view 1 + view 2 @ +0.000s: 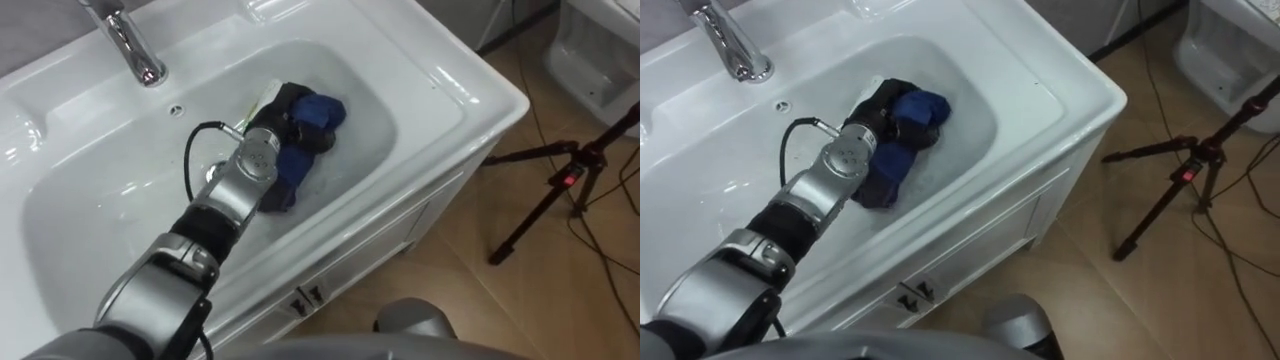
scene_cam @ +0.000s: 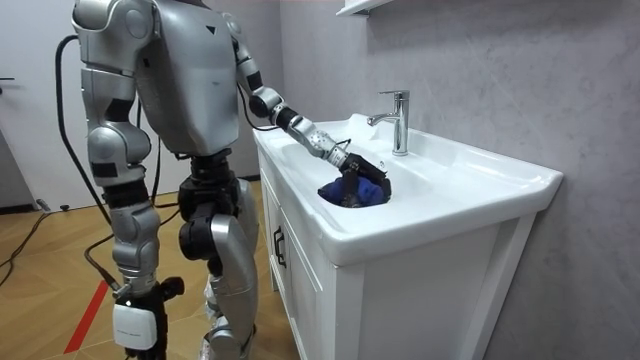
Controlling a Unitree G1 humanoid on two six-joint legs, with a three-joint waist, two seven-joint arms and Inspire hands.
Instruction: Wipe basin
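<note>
Left eye view: left hand [image 1: 297, 126] reaches down into the basin [image 1: 110, 205] at frame centre, dark fingers curled into the blue cloth [image 1: 322, 108], likely bunched so it can be dragged over the wet surface. The cloth lies on the bowl's right slope, well clear of the faucet [image 1: 130, 45] at upper left.

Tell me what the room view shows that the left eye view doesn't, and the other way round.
Only the room view: the robot standing upright in front of the basin, a white shelf above, and a red floor line.
Only the left eye view: a black tripod on the wooden floor, right of the basin.
Both: the faucet and the left hand on the blue cloth inside the bowl.
</note>
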